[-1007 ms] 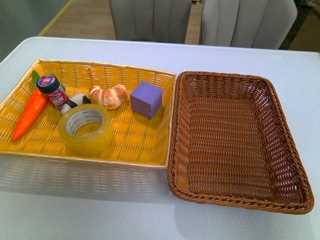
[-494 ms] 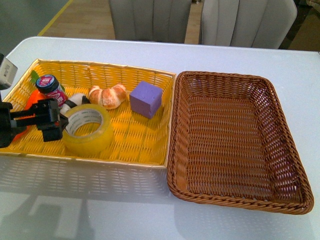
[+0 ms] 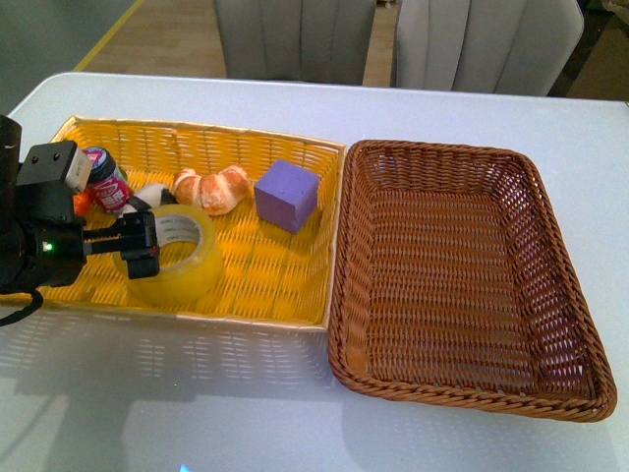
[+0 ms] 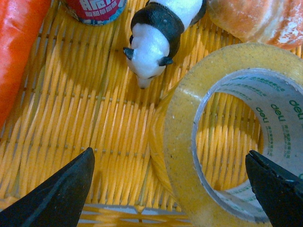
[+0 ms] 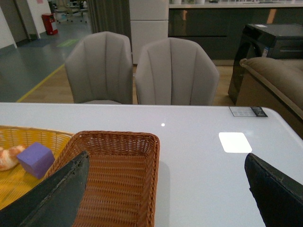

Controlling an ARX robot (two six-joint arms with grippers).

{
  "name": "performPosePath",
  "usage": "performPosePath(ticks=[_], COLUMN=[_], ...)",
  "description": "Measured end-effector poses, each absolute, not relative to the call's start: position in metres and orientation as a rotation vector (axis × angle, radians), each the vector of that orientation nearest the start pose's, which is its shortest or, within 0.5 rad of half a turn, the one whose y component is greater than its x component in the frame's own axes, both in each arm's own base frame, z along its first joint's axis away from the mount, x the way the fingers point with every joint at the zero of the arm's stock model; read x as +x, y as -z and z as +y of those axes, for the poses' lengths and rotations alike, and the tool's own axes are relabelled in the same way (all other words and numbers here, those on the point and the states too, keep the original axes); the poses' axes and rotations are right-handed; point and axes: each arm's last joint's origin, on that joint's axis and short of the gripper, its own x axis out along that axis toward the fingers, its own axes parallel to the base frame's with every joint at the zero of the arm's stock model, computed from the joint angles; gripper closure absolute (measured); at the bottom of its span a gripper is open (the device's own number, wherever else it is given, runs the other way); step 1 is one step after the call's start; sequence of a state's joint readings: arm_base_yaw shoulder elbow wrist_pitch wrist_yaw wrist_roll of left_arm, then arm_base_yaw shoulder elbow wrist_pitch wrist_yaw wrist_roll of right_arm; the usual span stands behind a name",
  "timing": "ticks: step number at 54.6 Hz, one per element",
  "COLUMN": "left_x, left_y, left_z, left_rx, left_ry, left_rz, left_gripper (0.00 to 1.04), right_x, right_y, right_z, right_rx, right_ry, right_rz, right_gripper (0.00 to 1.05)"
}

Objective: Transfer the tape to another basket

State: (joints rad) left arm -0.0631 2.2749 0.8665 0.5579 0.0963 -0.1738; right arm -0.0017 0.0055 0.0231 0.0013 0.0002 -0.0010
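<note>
1. Front view: we find the tape [image 3: 169, 254] lying flat, hole up, in the yellow tray [image 3: 285, 295] at the lower left of the frame. It sits just below the panda toy [image 3: 147, 200] and the bread roll [image 3: 212, 189].
2. The left claw [image 3: 143, 246] sits over the roll's left rim.
3. Left wrist view: this claw is released, fingers wide apart. One wall of the roll lies between them, with one finger outside the roll and the other by its white core. We cannot tell whether either touches.
4. The dark brown basket [image 3: 462, 285] fills the right of the frame, its rim against the tray's, well apart from the tape.
5. The right claw [image 5: 165, 156] is released, with nothing between its fingers, above the desk [image 5: 203, 142].
</note>
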Motion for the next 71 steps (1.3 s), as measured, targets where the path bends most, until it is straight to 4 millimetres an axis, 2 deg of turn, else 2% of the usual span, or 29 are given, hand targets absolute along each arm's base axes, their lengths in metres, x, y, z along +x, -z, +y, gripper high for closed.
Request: performPosePath(ticks=[8,10,12,24,29,31,44,57,66,71], left_x=[0.362,0.363,0.363,0.364,0.364,0.363,0.349,0.333,0.335,0.341], left_y=[0.006,0.007,0.008,0.009,0.009,0.008,-0.005,-0.048,-0.081,-0.093], left_z=[-0.026,-0.026,-0.027,-0.031,-0.030,-0.030,-0.026,-0.031,-0.052,-0.076], left_rx=[-0.172,-0.168,-0.167,-0.159,-0.157,-0.155,-0.154,-0.120,-0.104,-0.097], left_ry=[0.065,0.061,0.061,0.063,0.060,0.055,0.047,0.084,0.138,0.180], left_rz=[0.871,0.873,0.874,0.877,0.872,0.872,0.840,0.753,0.705,0.699], left_gripper=[0.09,0.12,0.17,0.69,0.85,0.88,0.90,0.90,0.90,0.90], right_x=[0.097,0.097,0.097,0.097,0.097,0.097,0.097,0.097,0.097,0.097], right_y=[-0.171,-0.171,-0.171,-0.171,-0.171,-0.171,-0.171,-0.171,-0.171,-0.171], right_z=[0.000,0.000,0.000,0.000,0.000,0.000,0.000,0.000,0.000,0.000], right_rx=[-0.001,-0.001,-0.001,-0.001,-0.001,-0.001,-0.001,-0.001,-0.001,-0.001], right_ry=[0.002,0.002,0.002,0.002,0.002,0.002,0.002,0.002,0.002,0.002], right_rz=[-0.019,-0.019,-0.019,-0.019,-0.019,-0.019,-0.019,-0.019,-0.019,-0.019], right_gripper=[0.09,0.09,0.09,0.09,0.09,0.09,0.09,0.09,0.09,0.09])
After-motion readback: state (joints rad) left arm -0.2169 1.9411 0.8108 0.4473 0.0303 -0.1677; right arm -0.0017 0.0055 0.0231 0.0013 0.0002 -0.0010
